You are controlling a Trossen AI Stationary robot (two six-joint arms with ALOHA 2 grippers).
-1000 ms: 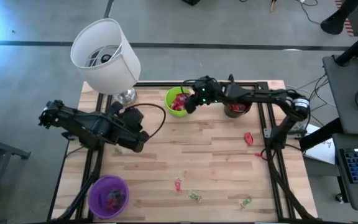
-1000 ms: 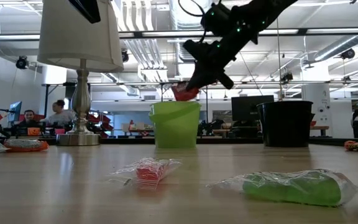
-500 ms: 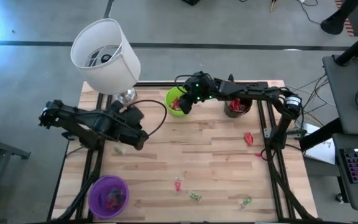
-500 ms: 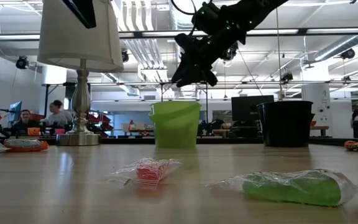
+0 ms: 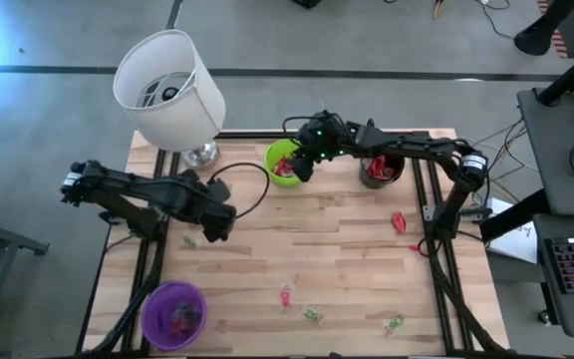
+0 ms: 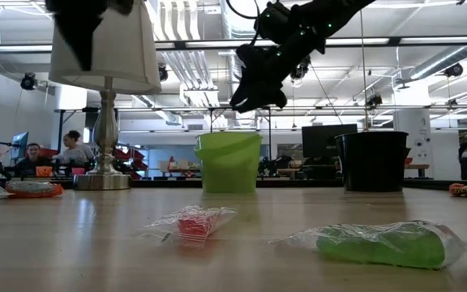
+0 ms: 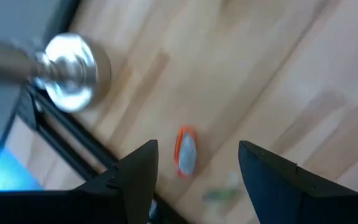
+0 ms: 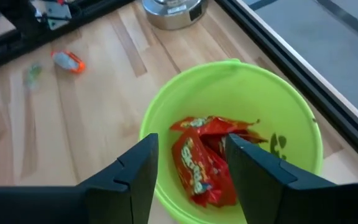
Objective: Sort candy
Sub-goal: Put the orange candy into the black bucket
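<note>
- Already sorted: red flat candy packets (image 8: 205, 163) inside the lime-green plastic cup (image 5: 270, 158) at the far edge of the wooden table (image 5: 347, 239); more sweets in the purple cup (image 5: 173, 312) at the near left corner and the black cup (image 5: 380, 172).
- Right gripper (image 8: 189, 163) just above the green cup, fingers apart, holding nothing.
- Left gripper (image 7: 196, 167) near the left edge, fingers spread and empty, over an orange-red wrapped piece (image 7: 186, 150).
- Still loose: red packet (image 5: 399, 220) near the right edge, small red (image 5: 286, 295) and green (image 5: 312, 315) wrapped sweets along the near edge.
</note>
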